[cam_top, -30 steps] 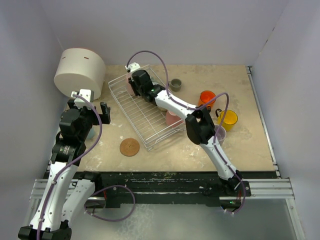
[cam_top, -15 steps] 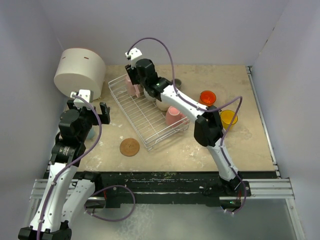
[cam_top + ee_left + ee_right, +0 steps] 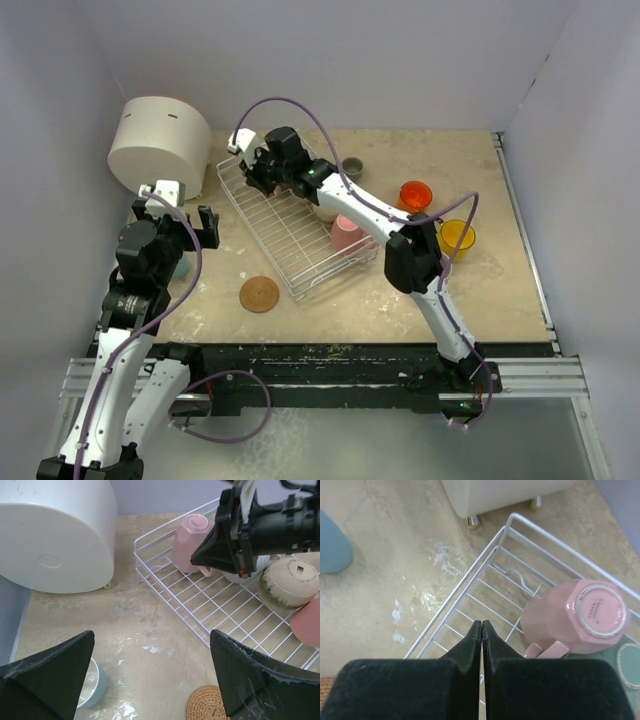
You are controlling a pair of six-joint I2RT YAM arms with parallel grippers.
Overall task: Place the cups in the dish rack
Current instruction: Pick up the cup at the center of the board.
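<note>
The white wire dish rack [image 3: 262, 232] [image 3: 200, 605] [image 3: 470, 585] lies on the table. Upside down in its far corner stands a pink cup [image 3: 191, 542] [image 3: 577, 615]. My right gripper [image 3: 250, 170] [image 3: 481, 625] hovers just left of that cup, over the rack's edge, shut and empty. A beige cup [image 3: 287, 582] and another pink cup [image 3: 346, 235] also rest in the rack. On the table are an orange cup [image 3: 415, 194], a yellow cup [image 3: 457, 237], a small olive-grey cup [image 3: 352, 168] and a light blue cup [image 3: 92, 682]. My left gripper [image 3: 190, 225] [image 3: 150, 635] is open and empty above the table.
A large white cylindrical container [image 3: 160, 145] [image 3: 55, 530] stands at the back left, close to the rack's far corner. A round cork coaster [image 3: 259, 294] [image 3: 207, 705] lies in front of the rack. Walls enclose the table on three sides.
My right gripper let go of the pink cup in the rack's far corner, shifted left and shut with nothing in it. The left arm has stayed where it was.
</note>
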